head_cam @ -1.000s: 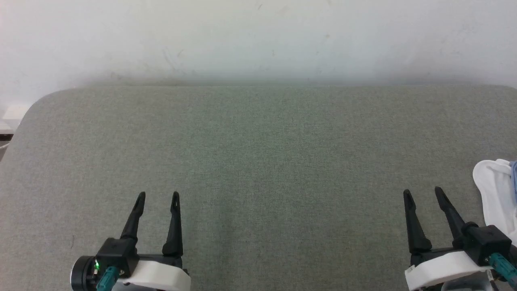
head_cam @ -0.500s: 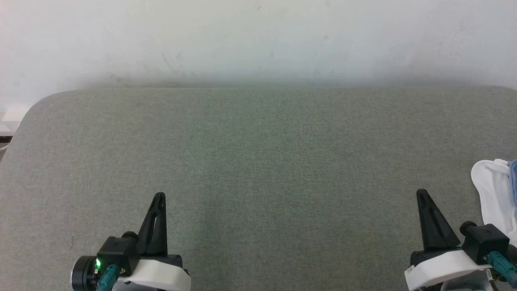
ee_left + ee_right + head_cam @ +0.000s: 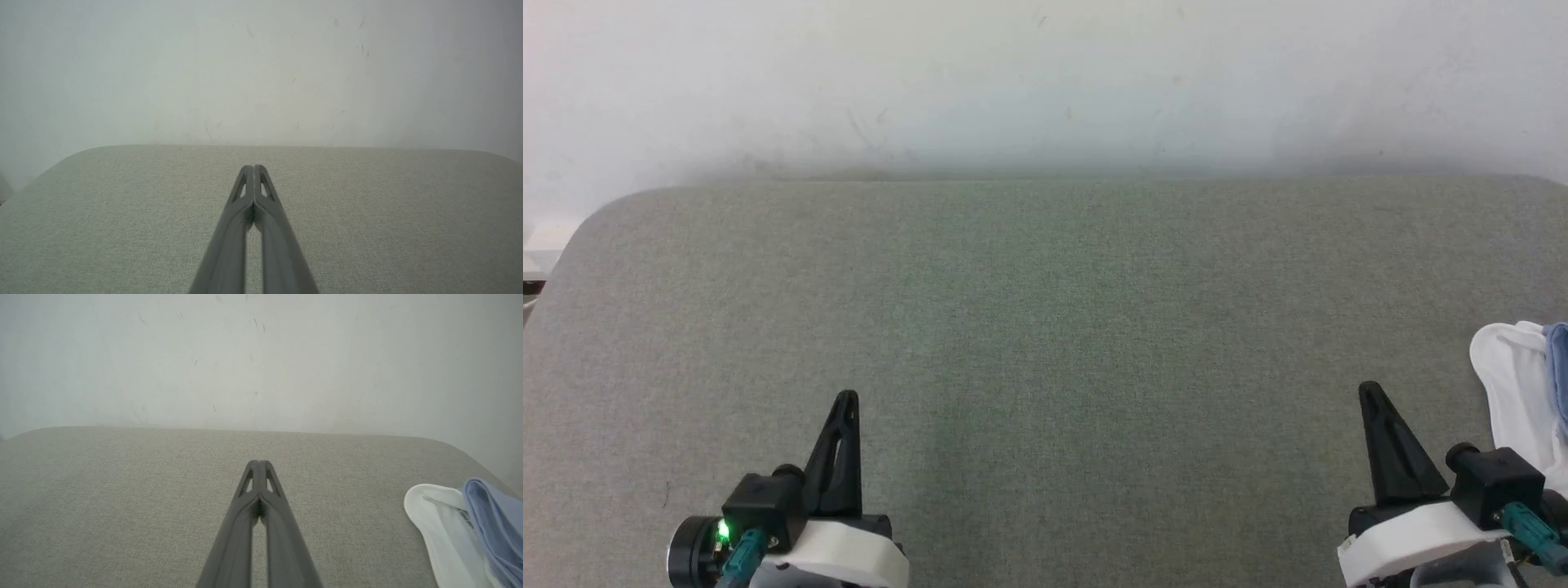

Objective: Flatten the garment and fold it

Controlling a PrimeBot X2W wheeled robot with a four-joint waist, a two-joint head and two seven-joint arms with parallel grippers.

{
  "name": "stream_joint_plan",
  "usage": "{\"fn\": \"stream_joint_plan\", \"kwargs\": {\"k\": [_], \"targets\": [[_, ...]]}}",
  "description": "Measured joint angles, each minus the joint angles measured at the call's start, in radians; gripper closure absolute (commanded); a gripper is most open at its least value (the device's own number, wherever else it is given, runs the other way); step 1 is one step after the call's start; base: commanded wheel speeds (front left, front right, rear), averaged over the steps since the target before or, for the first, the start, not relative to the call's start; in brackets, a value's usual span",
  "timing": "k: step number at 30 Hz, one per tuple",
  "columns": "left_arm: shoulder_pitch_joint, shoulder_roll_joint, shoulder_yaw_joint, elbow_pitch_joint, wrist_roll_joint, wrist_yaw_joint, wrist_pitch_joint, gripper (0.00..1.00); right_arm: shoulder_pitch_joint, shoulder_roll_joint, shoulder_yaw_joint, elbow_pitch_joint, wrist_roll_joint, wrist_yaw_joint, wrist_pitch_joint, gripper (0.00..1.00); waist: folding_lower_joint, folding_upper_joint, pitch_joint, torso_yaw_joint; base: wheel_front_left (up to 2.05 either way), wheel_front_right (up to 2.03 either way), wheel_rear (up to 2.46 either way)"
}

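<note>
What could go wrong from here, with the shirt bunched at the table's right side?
1. The garment lies crumpled by the right edge of the table; a careless pull might drag it off.
2. The right gripper and left gripper are both shut; reaching in so would likely push the cloth, not grasp it.

Open grey tabletop (image 3: pixel 1045 327) stretches to the wall (image 3: pixel 1045 82); only the garment (image 3: pixel 1515 392) crowds its right edge.

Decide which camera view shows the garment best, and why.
The right wrist view: the garment shows its white collar and folded blue fabric. The head view catches a smaller piece at its right edge.
</note>
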Motion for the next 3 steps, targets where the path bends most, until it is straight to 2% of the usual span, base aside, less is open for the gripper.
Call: {"fn": "stream_joint_plan", "kwargs": {"k": [3], "targets": [[0.0, 0.0, 0.001, -0.001, 0.005, 0.0, 0.009, 1.0, -0.001, 0.0, 0.002, -0.002, -0.005, 0.0, 0.004, 1.0, 0.0, 0.0, -0.001, -0.001, 0.0, 0.0, 0.0]]}}
